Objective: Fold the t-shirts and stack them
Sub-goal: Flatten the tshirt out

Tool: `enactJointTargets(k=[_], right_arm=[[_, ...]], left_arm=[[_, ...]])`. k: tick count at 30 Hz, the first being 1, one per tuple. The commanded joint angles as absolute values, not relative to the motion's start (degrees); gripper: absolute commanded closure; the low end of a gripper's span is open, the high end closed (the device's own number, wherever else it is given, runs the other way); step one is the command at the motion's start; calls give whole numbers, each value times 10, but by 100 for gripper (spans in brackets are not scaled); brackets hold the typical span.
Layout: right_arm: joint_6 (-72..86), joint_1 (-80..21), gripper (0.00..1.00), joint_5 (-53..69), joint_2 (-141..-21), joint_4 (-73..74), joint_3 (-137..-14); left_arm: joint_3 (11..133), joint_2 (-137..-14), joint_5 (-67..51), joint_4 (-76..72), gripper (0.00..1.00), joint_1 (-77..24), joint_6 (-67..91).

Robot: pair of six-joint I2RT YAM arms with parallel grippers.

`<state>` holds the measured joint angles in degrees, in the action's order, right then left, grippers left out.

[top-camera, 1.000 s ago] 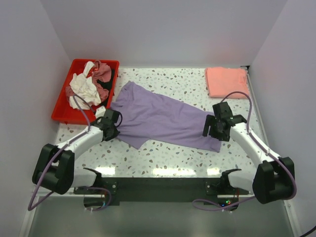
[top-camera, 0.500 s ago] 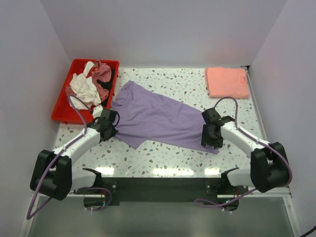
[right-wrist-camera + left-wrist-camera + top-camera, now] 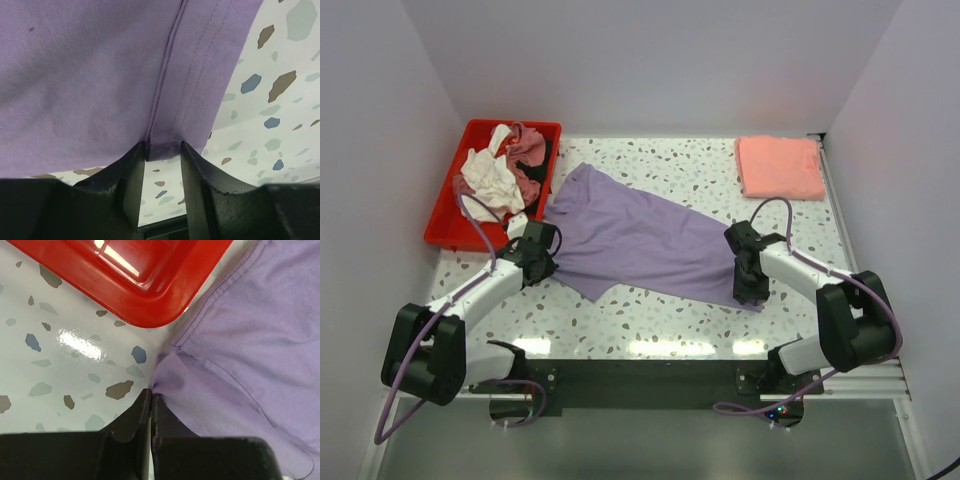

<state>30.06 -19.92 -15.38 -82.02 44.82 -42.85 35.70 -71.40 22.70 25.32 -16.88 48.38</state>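
Note:
A large lavender-purple t-shirt (image 3: 640,235) lies spread on the speckled table. My left gripper (image 3: 544,258) is shut on its sleeve corner next to the red tray; the pinch shows in the left wrist view (image 3: 151,390), with the shirt (image 3: 250,340) running off to the right. My right gripper (image 3: 751,290) sits at the shirt's near right hem corner. In the right wrist view (image 3: 162,150) its jaws stand narrowly apart with the hem seam of the shirt (image 3: 90,75) between the tips. A folded salmon-pink t-shirt (image 3: 780,167) lies at the back right.
A red plastic tray (image 3: 445,235) at the back left holds crumpled white (image 3: 490,180), dusty-rose (image 3: 525,150) and dark shirts. Its corner (image 3: 140,280) is close to my left gripper. White walls enclose the table on three sides.
My right gripper has moved down and toward the front from above the shirt onto its near right hem corner. The left gripper has held its place on the sleeve.

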Motion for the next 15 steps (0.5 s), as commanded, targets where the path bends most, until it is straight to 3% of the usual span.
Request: enactJointTargets(k=[1,5,9,15], right_arm=[[307,-201,62,-175,-824,444,-435],[309,-201,67,-182,-817,446,-436],[314,-202,82,-190,-813,453,-438],[314,-201,94,-190,-802,451,-439]], left_arm=[[352,-715,237,239,100,-163,473],[352,-715,237,236,100,-163,474],[352,-713,241,240,100,-163,474],[352,-713,253,243,100,-163,479]])
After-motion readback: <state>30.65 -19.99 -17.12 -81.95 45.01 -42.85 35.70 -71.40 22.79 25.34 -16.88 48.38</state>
